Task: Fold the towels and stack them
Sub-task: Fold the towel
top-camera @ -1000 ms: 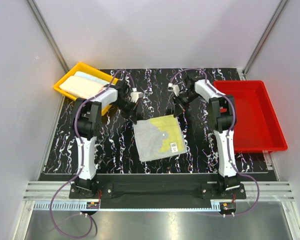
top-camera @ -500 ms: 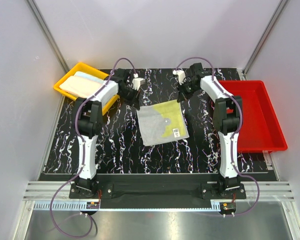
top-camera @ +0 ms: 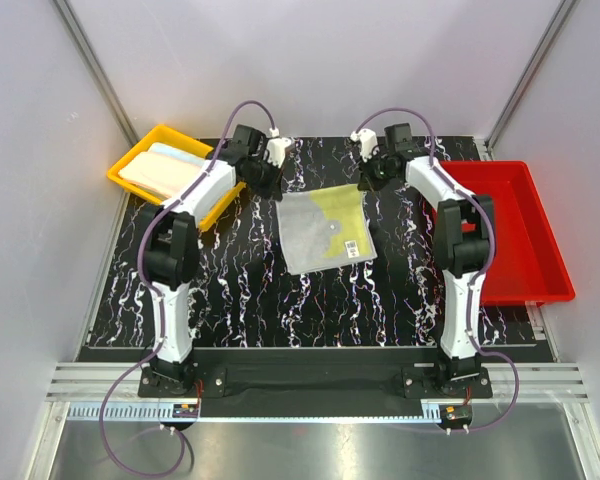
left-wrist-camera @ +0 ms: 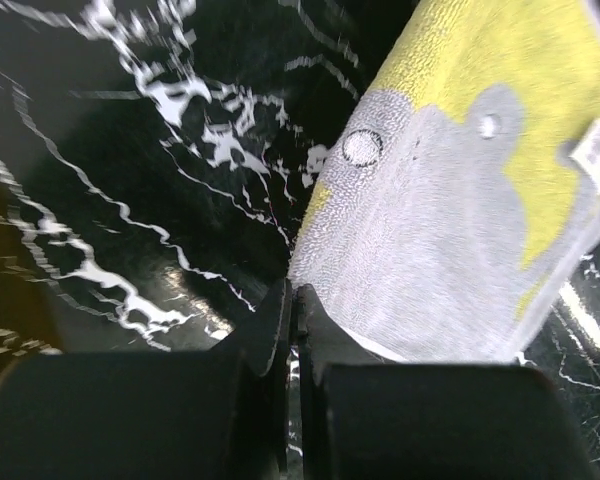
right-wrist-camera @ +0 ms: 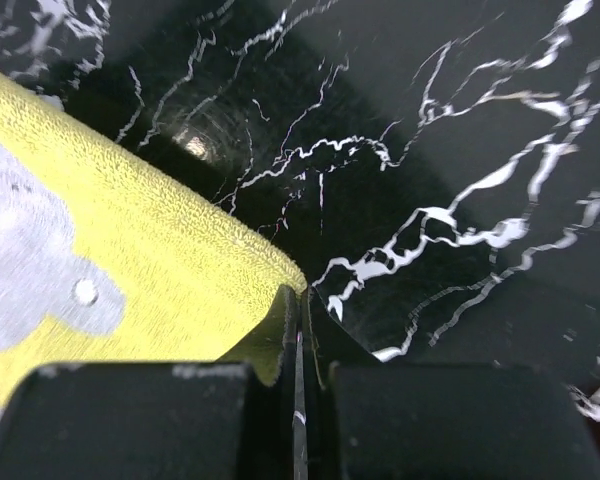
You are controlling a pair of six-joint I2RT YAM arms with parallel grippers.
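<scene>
Black marbled worktop [top-camera: 230,290] holds one yellow and grey towel [top-camera: 325,230], partly lifted near the far middle and, I think, not yet folded. The left pincer [left-wrist-camera: 292,292] and the right pincer [right-wrist-camera: 301,295] are each pinched tight on a far corner of it. Some folded towels [top-camera: 165,168] already lie stacked in the yellow tray [top-camera: 132,155] on the left. A red tray [top-camera: 510,250] sits on the right. Nothing seems to block the way.
</scene>
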